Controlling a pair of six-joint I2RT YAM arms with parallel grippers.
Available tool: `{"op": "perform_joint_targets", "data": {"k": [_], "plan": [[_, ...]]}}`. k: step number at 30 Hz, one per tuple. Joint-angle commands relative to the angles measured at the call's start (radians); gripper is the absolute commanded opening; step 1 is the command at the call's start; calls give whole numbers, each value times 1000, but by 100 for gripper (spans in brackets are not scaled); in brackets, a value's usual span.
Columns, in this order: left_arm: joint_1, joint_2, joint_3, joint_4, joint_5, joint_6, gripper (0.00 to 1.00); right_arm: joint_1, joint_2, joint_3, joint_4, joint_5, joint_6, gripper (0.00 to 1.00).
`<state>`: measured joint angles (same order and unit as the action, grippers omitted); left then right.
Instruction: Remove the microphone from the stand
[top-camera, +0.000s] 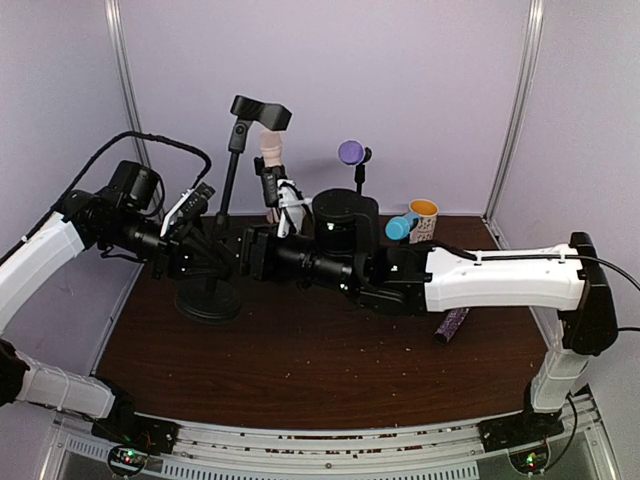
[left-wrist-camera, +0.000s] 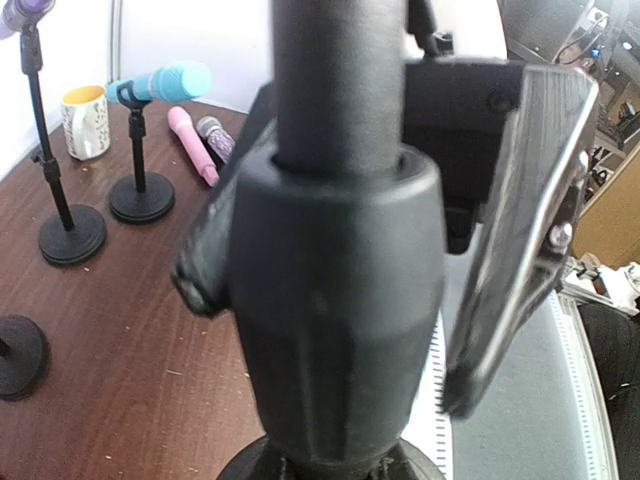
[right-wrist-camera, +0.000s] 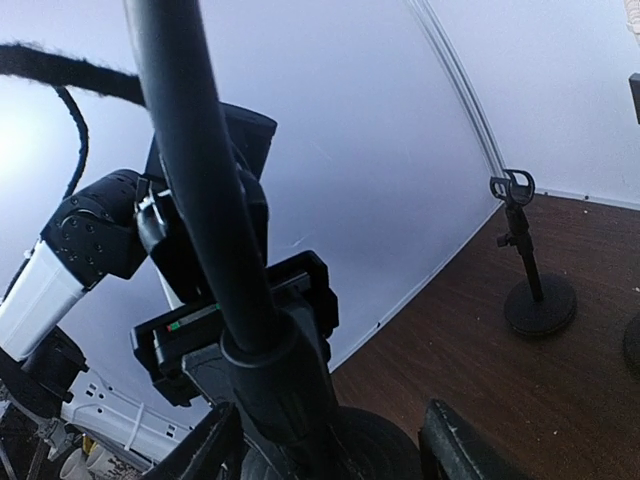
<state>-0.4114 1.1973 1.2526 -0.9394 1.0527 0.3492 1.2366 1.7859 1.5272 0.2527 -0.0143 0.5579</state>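
Topping the thin black stand (top-camera: 230, 185) — a stubby, tilted black microphone (top-camera: 262, 111) clip.

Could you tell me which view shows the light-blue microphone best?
Left wrist: the light-blue microphone shows whole on its small black stand. Top external shows it small beside the white mug; right wrist misses it.

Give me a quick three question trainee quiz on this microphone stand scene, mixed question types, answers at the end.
1. True or false: the left gripper is shut on the stand.
2. The microphone clip on top of that stand is: A purple, B black, C blue.
3. Fill in: the right gripper, at the same stand, is ____.
Key: 1 true; 2 B; 3 open.
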Motion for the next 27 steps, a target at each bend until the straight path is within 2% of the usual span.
{"op": "perform_joint_targets", "data": {"k": [1,8,11,21,24,27], "plan": [[8,7,45,57,-5,-7,0,-2,-8,94,-97,6,44,60],[7,6,35,62,-16,-3,0,-13,53,187,-99,-18,79,49],[6,1,37,62,-16,-3,0,-16,82,232,-150,-27,90,45],[8,3,47,62,-22,4,0,-22,86,241,-203,5,107,36],[9,5,52,62,-20,4,0,-24,102,268,-202,-19,111,28],[8,4,54,62,-19,4,0,-34,117,282,-178,-68,122,14]]}}
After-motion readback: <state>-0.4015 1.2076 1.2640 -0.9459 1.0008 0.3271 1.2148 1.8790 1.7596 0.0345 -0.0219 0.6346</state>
